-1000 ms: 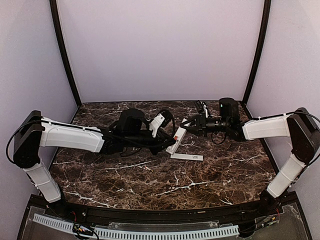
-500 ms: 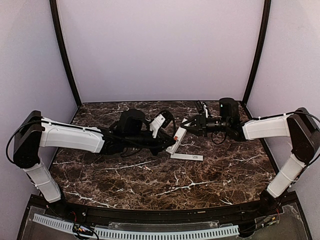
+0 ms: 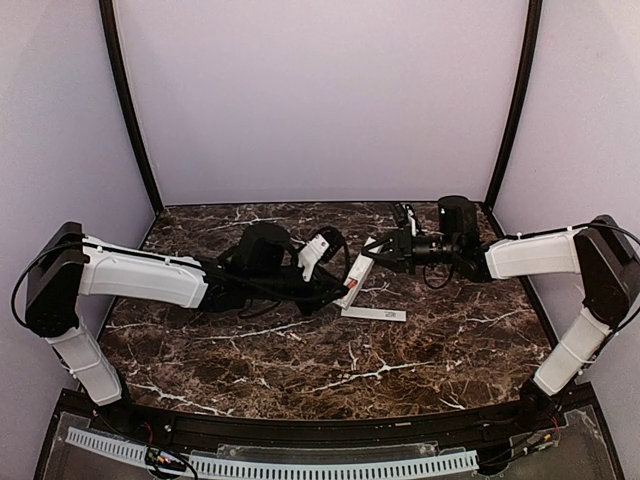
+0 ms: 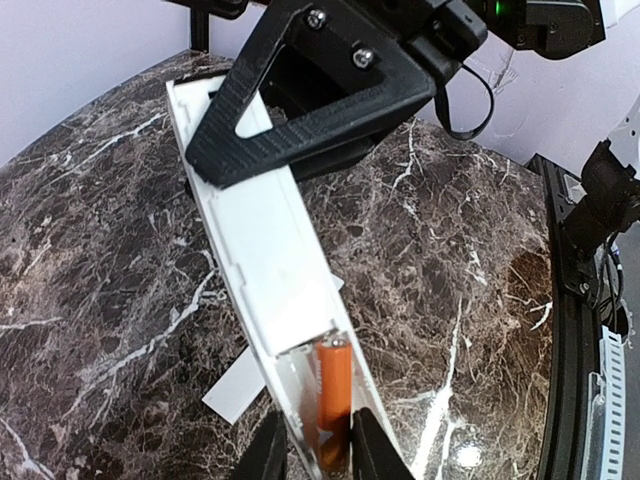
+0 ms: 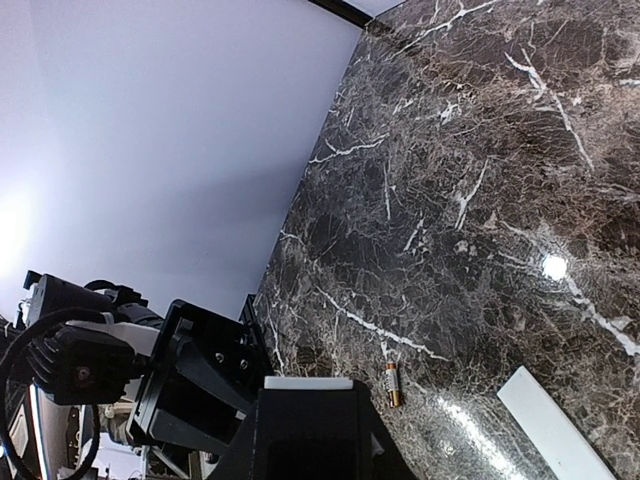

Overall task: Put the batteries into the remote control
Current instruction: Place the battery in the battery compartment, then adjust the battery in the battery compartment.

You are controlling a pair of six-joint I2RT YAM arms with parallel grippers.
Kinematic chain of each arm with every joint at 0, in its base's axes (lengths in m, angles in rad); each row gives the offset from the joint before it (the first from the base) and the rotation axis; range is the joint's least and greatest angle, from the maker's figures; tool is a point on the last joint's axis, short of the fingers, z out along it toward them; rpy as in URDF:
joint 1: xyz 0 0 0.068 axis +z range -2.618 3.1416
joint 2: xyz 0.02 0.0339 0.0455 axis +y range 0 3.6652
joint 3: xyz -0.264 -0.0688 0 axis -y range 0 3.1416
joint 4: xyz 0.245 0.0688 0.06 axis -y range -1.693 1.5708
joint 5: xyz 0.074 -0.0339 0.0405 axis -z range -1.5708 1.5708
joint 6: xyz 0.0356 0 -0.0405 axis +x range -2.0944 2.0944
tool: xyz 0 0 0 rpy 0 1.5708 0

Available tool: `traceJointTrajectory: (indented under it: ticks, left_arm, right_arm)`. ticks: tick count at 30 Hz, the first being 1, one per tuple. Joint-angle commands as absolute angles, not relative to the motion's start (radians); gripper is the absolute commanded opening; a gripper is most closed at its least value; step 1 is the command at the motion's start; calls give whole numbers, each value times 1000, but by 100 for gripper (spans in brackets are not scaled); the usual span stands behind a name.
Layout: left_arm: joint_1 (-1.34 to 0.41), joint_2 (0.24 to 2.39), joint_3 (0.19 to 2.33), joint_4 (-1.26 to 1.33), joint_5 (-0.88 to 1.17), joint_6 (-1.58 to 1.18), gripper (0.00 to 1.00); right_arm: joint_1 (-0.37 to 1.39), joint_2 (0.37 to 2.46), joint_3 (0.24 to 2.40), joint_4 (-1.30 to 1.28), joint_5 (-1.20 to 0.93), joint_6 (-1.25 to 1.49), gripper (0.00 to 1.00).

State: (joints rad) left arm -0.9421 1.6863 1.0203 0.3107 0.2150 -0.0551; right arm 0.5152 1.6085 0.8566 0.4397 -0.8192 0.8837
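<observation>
The remote control point(image 4: 270, 250) — clamped in the right end effector point(image 3: 368, 248) — needs rigid support while the left end effector point(image 4: 317, 455), grip state indeterminate, presses the battery point(image 4: 334, 395) fully flat.

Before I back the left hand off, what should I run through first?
1. The first battery lies in the slot of the remote: ok.
2. That battery is fully seated and facing the right way: cannot tell.
3. The right hand is clamped on the remote: ok.
4. The left hand is free of the battery: cannot tell; its fingers flank it closely.
5. The second battery is in sight on the table: ok.
6. The cover strip is on the table, not gripped: ok.
</observation>
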Motion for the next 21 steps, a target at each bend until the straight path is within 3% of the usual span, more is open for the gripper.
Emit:
traceJointTrajectory:
  ticks: [1, 6, 13, 17, 21]
  left_arm:
    - [-941, 1645, 988, 252, 188, -52, 24]
    - [-939, 1622, 987, 262, 198, -76, 39]
    - [-907, 1606, 993, 281, 244, -133, 44]
    - [-902, 1618, 1008, 285, 281, -133, 60]
    - [-904, 1655, 1046, 252, 343, -116, 67]
  right_arm:
    - [515, 1605, 896, 461, -854, 873, 0]
    - [515, 1621, 892, 456, -855, 858, 0]
    - [515, 1616, 894, 411, -838, 815, 0]
    - [515, 1612, 900, 371, -822, 794, 0]
    - [517, 1614, 907, 355, -816, 787, 0]
